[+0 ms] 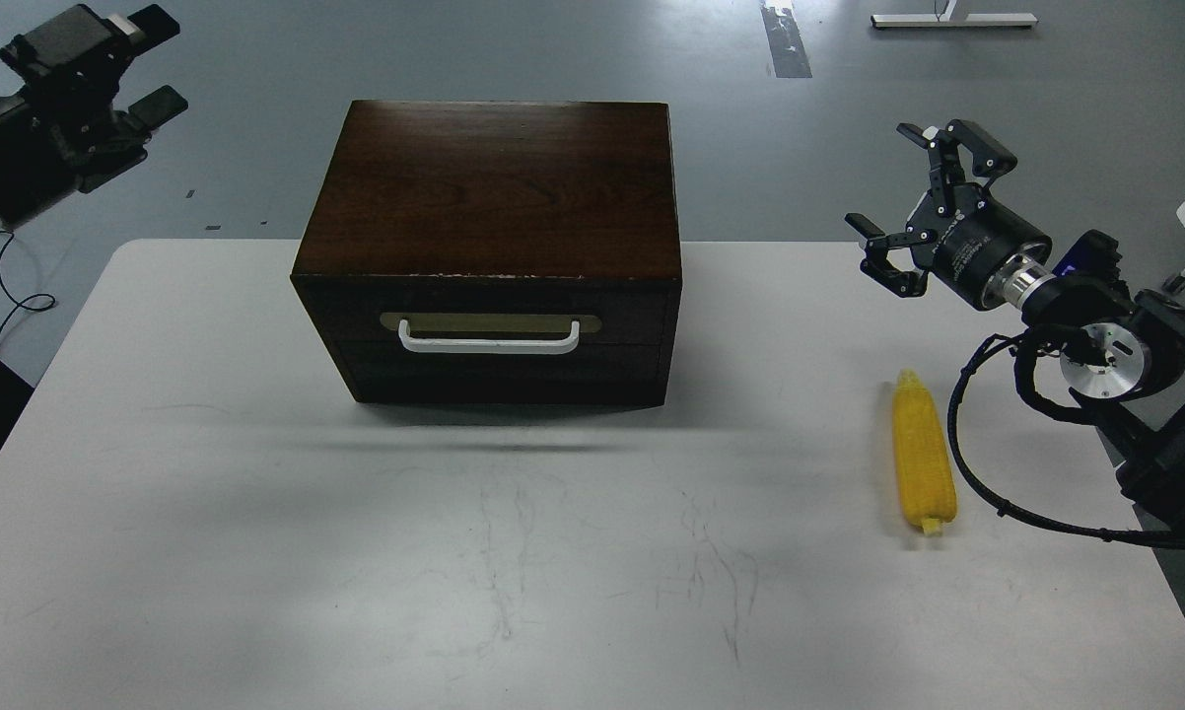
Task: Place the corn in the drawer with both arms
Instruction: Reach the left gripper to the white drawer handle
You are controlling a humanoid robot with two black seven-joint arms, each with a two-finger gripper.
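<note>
Nothing done yet; drawer closed; corn lies on the table right of it; left gripper and right gripper spread wide, empty.

Your work surface is a white rectangular table; its top carries faint dark scuff lines toward 6 o'clock. Beyond it you see grey smooth floor. At 12 o'clock, slightly right, a dark strip of floor tape runs away from you. At 1 o'clock sits a white flat stand base. At 9 o'clock a thin black cable loops on the floor.
</note>
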